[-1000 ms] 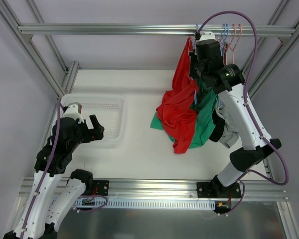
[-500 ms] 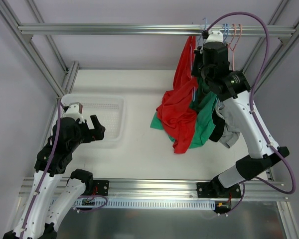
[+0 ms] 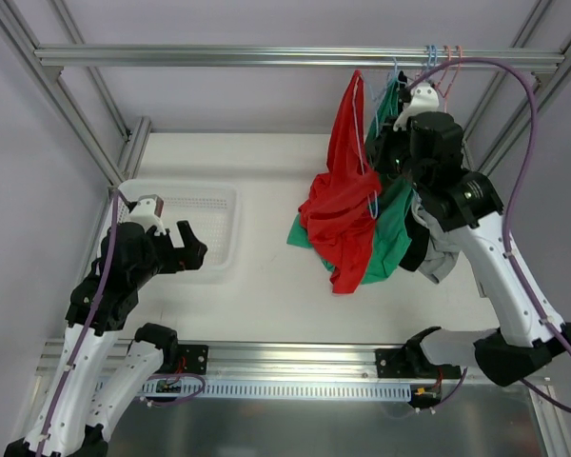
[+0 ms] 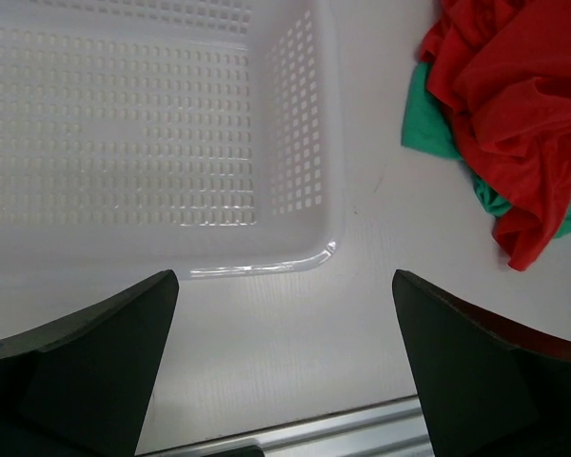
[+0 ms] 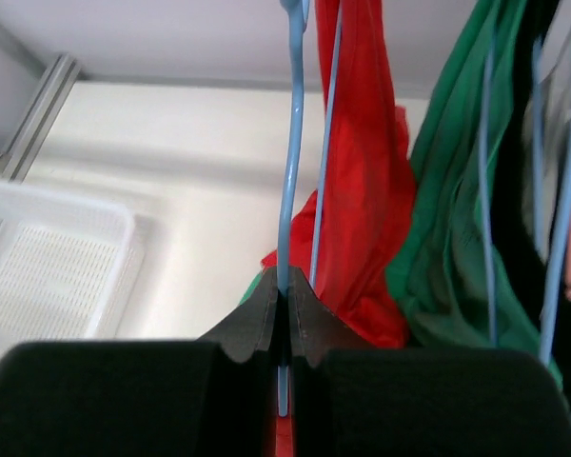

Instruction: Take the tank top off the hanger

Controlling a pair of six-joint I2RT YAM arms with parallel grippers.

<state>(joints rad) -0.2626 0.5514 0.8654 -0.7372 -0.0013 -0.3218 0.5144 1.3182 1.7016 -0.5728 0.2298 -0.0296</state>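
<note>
A red tank top (image 3: 344, 181) hangs on a light blue hanger (image 3: 372, 133) under the top rail, its lower part heaped on the table. In the right wrist view the red tank top (image 5: 366, 181) hangs right of the blue hanger wire (image 5: 289, 171). My right gripper (image 5: 284, 297) is shut on that hanger wire; in the top view it (image 3: 392, 129) sits high beside the garment. My left gripper (image 3: 192, 249) is open and empty above the table by the white basket (image 3: 195, 205), fingers (image 4: 95, 352) wide apart.
A green garment (image 3: 390, 228) and dark and grey garments (image 3: 428, 252) hang or lie right of the red one. More hangers (image 3: 438, 67) hang on the top rail (image 3: 219, 55). The white basket (image 4: 295, 181) lies left. Frame posts stand at both sides.
My right arm has shifted a little, holding the blue hanger with the red tank top still at the rail. The left gripper has shifted only slightly.
</note>
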